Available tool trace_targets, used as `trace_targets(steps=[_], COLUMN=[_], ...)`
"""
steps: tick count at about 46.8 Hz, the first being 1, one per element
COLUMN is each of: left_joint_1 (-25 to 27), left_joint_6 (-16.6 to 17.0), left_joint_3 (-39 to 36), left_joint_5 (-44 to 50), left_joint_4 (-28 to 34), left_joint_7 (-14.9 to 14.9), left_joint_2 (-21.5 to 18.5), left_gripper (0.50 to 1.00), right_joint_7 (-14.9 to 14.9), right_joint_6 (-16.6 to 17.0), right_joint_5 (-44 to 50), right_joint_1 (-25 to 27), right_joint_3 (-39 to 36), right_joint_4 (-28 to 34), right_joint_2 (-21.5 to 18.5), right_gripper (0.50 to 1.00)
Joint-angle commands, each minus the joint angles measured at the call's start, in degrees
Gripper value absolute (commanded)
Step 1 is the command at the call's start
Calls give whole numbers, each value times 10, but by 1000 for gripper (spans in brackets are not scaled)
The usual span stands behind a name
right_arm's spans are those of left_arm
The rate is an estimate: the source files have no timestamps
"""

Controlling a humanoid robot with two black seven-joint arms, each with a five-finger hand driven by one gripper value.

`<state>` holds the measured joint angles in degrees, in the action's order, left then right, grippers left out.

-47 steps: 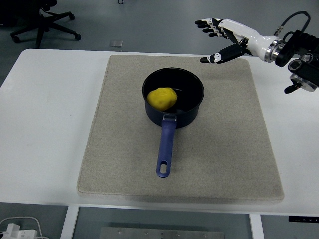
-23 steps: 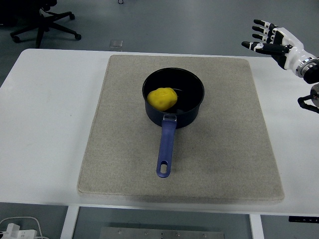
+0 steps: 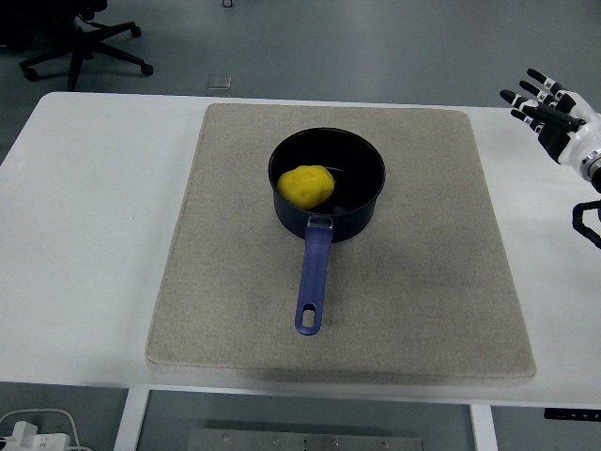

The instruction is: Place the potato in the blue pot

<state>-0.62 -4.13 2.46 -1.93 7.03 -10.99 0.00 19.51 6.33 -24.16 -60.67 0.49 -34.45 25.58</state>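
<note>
While the potato (image 3: 305,186) sits inside the blue pot (image 3: 328,183), toward its left side, the pot rests on the grey mat (image 3: 413,282) near the desk's (image 3: 84,235) far edge, its handle pointing at the near edge. Right hand (image 3: 554,117) hangs out by the desk's right edge, fingers spread, holding nothing, well apart from the pot.

Yellow potato (image 3: 305,186) in a dark pot (image 3: 328,184) — navy, perhaps — with a brighter blue handle; a speckled beige mat (image 3: 413,282) on the white table (image 3: 84,235); the right hand (image 3: 554,117) is white — black fingertips.
</note>
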Motion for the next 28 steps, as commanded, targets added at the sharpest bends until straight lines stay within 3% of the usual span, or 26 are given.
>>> trace_targets(steps=[1, 28], left_joint_1=[0, 0], left_joint_6=[0, 0], left_joint_3=[0, 0], left_joint_5=[0, 0], left_joint_4=[0, 0], left_joint_7=[0, 0], left_joint_2=[0, 0], left_gripper=[996, 994], right_joint_7=[0, -6], right_joint_6=[1, 0], right_joint_5=[-7, -6], right_joint_1=[11, 24], right_joint_3=[-21, -44], right_joint_4=[-2, -8], right_joint_2=[0, -5], right_gripper=[930, 930])
